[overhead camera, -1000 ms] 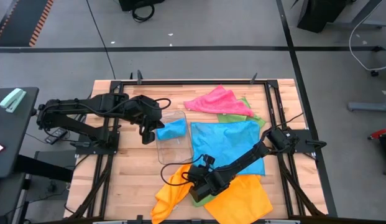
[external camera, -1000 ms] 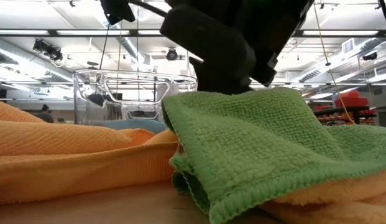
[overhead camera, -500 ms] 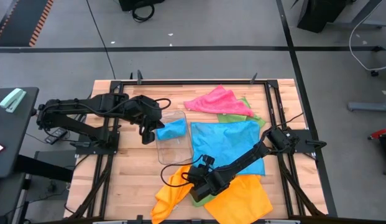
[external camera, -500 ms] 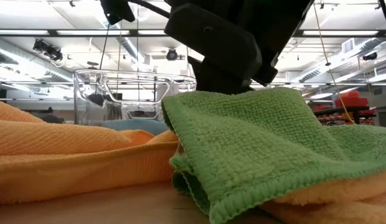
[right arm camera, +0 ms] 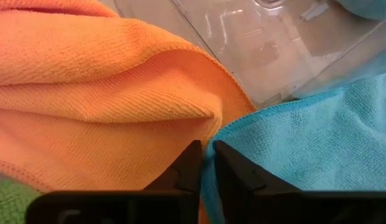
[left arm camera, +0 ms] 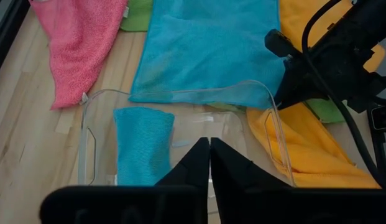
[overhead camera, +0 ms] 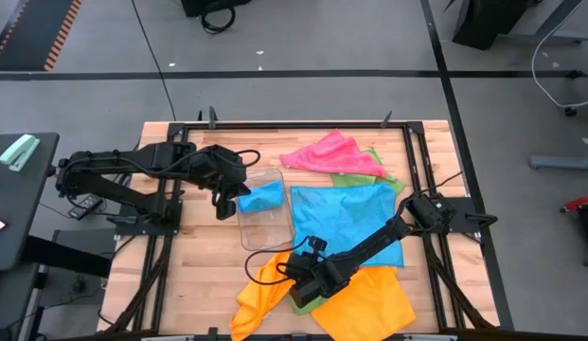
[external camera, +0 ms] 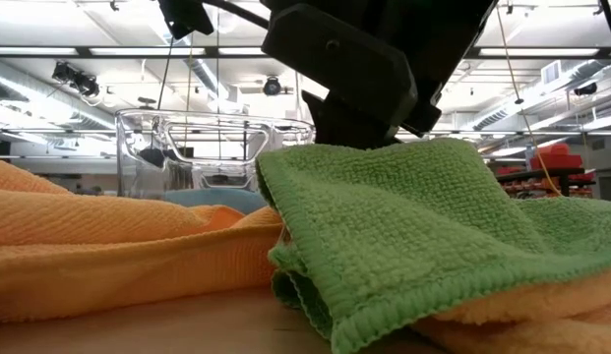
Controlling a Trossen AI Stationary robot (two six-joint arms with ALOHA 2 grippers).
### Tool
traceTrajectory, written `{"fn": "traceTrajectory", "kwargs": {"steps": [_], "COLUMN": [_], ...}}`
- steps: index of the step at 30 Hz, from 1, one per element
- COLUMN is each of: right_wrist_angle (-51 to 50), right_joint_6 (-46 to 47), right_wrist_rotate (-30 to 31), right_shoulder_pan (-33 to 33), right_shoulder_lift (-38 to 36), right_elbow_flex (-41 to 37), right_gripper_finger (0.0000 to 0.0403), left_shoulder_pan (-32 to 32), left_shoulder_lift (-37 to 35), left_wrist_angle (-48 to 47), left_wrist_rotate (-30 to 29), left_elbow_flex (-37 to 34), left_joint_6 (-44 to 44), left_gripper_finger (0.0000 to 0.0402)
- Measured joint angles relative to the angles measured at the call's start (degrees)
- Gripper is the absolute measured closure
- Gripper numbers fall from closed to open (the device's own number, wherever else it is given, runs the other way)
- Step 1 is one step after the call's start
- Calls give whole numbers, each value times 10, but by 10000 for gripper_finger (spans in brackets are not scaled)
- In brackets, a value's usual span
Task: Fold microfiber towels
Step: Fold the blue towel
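The large blue towel [overhead camera: 348, 220] lay spread flat mid-table, its near corner [right arm camera: 212, 142] directly ahead of the right gripper [right arm camera: 206, 163]. That gripper's fingertips stood almost together, and a thin blue edge appeared to run between them; whether the cloth was truly clamped could not be told. The towel's body extended forward and to one side of the jaws, toward the far end of the table. The orange towel [right arm camera: 105, 93] lay bunched on the jaws' other side, touching the blue corner, with a folded green towel [external camera: 403, 246] under the gripper body. The clear tray [overhead camera: 265, 220] sat just beyond, touching the blue towel's edge and limiting sideways room. The right arm was by far the nearer. The left gripper [left arm camera: 209, 146], jaws shut and empty, hung over the tray beside the folded blue towel [left arm camera: 143, 146]. A pink towel [overhead camera: 331, 153] lay at the far edge.
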Motion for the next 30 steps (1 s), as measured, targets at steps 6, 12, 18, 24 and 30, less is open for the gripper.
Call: {"fn": "traceTrajectory", "kwargs": {"steps": [6,12,18,24,30], "right_wrist_angle": [0,-1,-14,-25,-10], "right_joint_6": [3,24,33,53,58], "right_wrist_rotate": [0,-10,-5,-5,-5], "right_shoulder_pan": [0,0,0,0,0], "right_shoulder_lift": [0,-6,-34,-47,-47], "right_elbow_flex": [0,-1,0,0,-8], "right_gripper_finger": [362,363,363,363,350], "left_shoulder_pan": [0,0,0,0,0], "left_shoulder_lift": [0,0,0,1,1], "left_wrist_angle": [0,0,0,1,9], "left_wrist_rotate": [0,0,0,0,0], "left_elbow_flex": [0,0,0,0,0], "left_joint_6": [0,0,5,19,20], "left_gripper_finger": [378,393,379,377,393]}}
